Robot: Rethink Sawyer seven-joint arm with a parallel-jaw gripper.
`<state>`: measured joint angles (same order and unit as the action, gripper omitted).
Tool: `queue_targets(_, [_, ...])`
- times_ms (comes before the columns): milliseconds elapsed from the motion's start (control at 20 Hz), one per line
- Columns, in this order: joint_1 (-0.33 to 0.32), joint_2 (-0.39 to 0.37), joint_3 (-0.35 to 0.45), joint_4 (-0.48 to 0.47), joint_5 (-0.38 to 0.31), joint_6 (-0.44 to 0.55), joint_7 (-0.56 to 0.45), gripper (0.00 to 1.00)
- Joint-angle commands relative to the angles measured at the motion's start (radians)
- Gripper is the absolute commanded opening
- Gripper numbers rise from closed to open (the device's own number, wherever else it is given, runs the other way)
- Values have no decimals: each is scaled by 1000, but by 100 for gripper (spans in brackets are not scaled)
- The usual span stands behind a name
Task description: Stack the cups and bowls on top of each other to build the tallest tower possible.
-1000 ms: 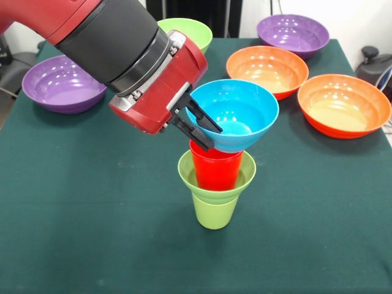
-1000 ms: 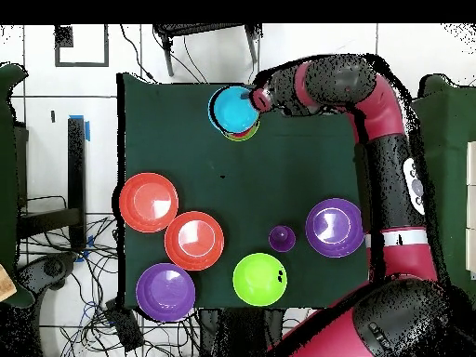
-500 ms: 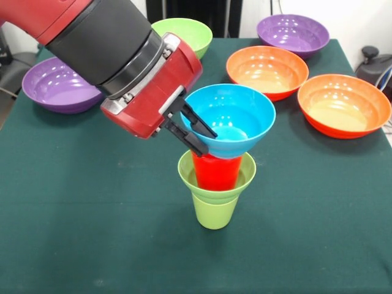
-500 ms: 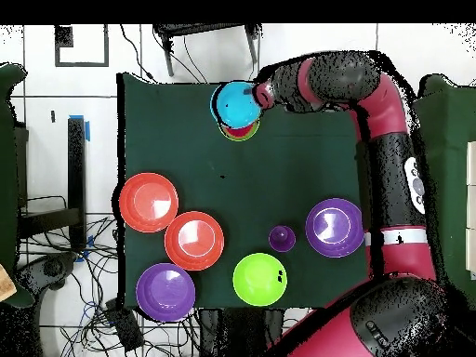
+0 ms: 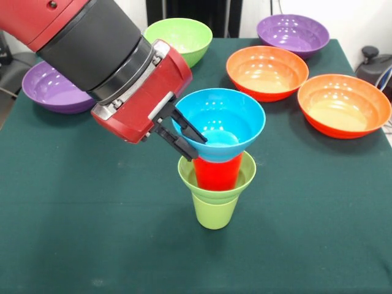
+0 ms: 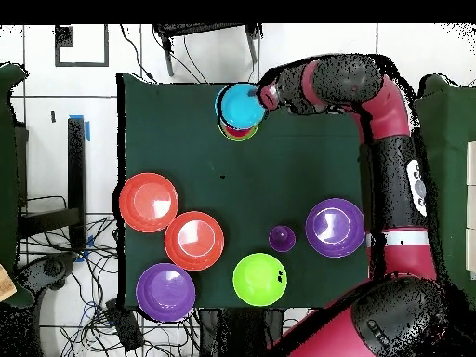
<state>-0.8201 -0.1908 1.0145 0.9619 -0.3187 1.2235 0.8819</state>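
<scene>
Near the bench's front edge, the end effector [image 5: 187, 136] pinches the small blue bowl's [image 5: 222, 122] rim, holding it tilted above the red cup [image 5: 217, 172] in the tower [image 5: 215, 190], so an off-centre release risks toppling everything.

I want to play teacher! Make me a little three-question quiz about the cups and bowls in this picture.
1. True or false: the gripper is shut on the rim of the small blue bowl.
2. What sits right under the blue bowl? A) the purple cup B) the red cup C) an orange bowl
3. Fill in: the bottom of the tower is a lime-green ____.

Key
1. True; its fingers pinch the bowl's rim.
2. B; the red cup stands in the small lime-green bowl.
3. Cup; the lime-green cup stands on the table.
</scene>
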Motion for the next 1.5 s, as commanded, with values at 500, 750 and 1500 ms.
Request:
queue_targets(500, [-32, -5, -97, 137, -2, -2, -19, 0])
queue_targets(750, [-24, -3, -96, 125, -1, 2, -9, 0])
queue_targets(1500, [-63, -17, -85, 218, -2, -87, 24, 0])
